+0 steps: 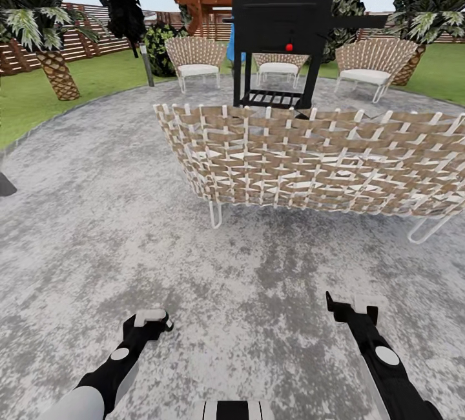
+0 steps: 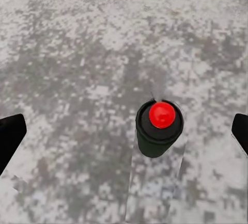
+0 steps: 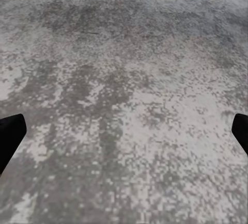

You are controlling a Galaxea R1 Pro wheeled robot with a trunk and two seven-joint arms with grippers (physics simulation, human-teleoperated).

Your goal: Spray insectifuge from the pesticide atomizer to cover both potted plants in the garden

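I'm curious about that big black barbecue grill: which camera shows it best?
The head view. The grill stands beyond the woven sofa, with its lid, legs and red knob visible. Both wrist views look down at the grey stone patio, not toward the grill.

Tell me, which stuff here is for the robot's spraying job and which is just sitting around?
For the job:
- pesticide atomizer on the patio, below the left gripper
- both grippers, jaws open, empty: left gripper, right gripper

Just sitting around:
- woven sofa
- black grill
- wicker chairs
- palm tree

Garden patio (image 1: 97, 213): woven chairs (image 1: 310, 162), black grill (image 1: 284, 13), lawn (image 1: 26, 97), palms (image 1: 45, 39), fence (image 1: 84, 42).
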